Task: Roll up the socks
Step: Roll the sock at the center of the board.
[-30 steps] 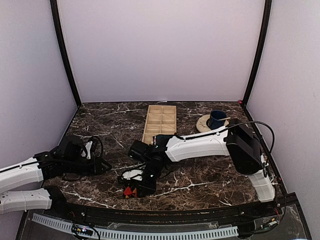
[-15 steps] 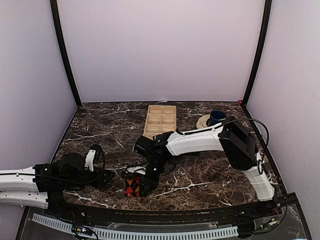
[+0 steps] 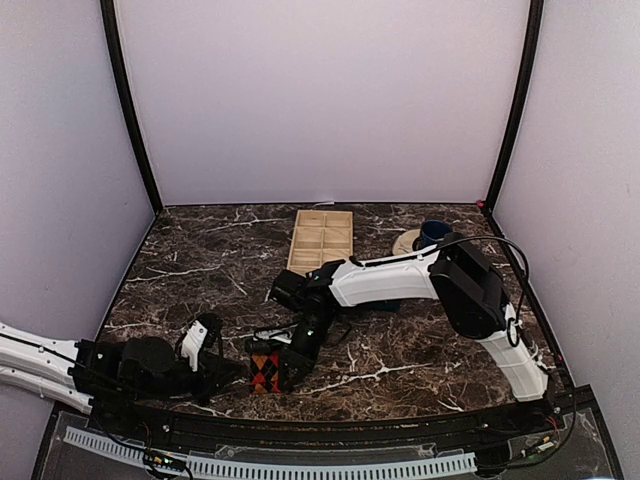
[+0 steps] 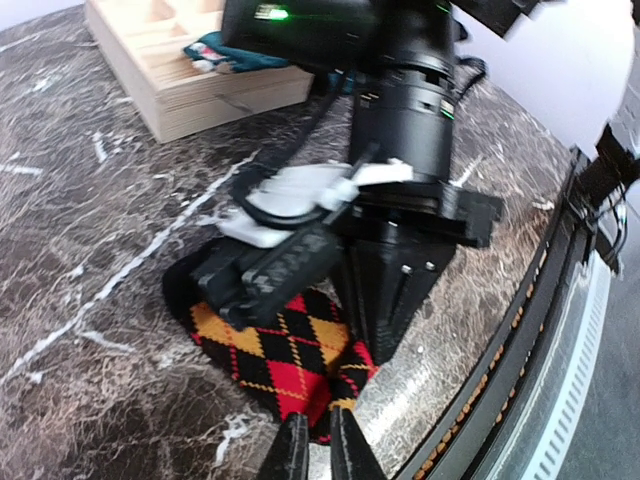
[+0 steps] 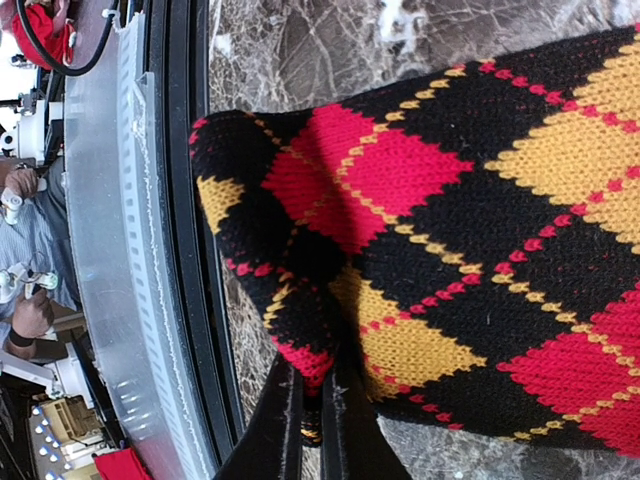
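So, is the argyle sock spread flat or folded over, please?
Folded over: the argyle sock shows a thick doubled edge, pinched in the shut right claw.

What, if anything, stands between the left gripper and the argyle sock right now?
Nothing visible. The left gripper hovers just beside the argyle sock, its jaws almost together, pinching no fabric. The right gripper is shut on the same sock just beyond, not across that approach.
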You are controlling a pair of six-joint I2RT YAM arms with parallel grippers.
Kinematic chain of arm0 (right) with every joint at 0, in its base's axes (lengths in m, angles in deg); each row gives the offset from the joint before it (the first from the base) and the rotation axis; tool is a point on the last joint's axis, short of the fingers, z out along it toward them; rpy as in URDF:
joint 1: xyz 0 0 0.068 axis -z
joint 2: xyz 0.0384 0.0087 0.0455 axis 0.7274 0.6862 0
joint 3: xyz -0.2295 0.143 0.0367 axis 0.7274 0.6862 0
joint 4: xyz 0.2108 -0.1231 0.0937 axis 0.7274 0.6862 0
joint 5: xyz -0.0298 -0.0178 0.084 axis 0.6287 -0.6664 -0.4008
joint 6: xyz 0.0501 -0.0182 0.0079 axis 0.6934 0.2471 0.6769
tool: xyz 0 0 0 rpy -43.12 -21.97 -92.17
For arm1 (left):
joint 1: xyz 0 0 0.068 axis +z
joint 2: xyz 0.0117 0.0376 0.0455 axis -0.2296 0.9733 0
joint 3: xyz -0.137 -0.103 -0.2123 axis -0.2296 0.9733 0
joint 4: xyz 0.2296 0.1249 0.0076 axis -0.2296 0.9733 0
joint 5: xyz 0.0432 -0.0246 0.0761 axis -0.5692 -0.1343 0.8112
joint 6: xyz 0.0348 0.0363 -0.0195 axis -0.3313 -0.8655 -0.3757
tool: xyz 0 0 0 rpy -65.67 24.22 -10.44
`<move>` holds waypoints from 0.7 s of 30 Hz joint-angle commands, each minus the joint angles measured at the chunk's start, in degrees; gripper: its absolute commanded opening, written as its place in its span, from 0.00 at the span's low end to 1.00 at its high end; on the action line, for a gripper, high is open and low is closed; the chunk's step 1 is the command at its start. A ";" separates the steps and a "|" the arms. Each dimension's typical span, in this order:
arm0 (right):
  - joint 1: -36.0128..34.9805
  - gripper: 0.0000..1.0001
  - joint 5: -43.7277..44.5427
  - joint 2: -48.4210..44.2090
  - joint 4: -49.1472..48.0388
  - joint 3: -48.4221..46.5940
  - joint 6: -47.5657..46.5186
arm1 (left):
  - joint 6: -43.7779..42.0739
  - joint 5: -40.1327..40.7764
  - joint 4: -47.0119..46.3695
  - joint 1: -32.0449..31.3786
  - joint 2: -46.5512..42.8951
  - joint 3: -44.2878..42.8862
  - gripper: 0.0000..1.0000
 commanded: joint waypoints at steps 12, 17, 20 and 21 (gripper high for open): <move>1.73 0.00 2.58 4.33 3.00 -3.32 2.32 | -12.47 2.34 -4.22 -11.02 20.95 -10.40 0.09; 1.78 0.00 2.37 4.64 3.49 -3.82 2.46 | -14.05 4.57 -1.03 -12.87 28.75 -14.85 0.11; 1.86 0.00 2.43 4.71 4.19 -4.17 2.34 | -14.86 5.02 -0.02 -13.03 31.65 -16.22 0.11; 1.96 0.00 2.43 4.75 4.41 -4.29 2.28 | -15.06 5.43 0.56 -13.07 32.39 -16.66 0.10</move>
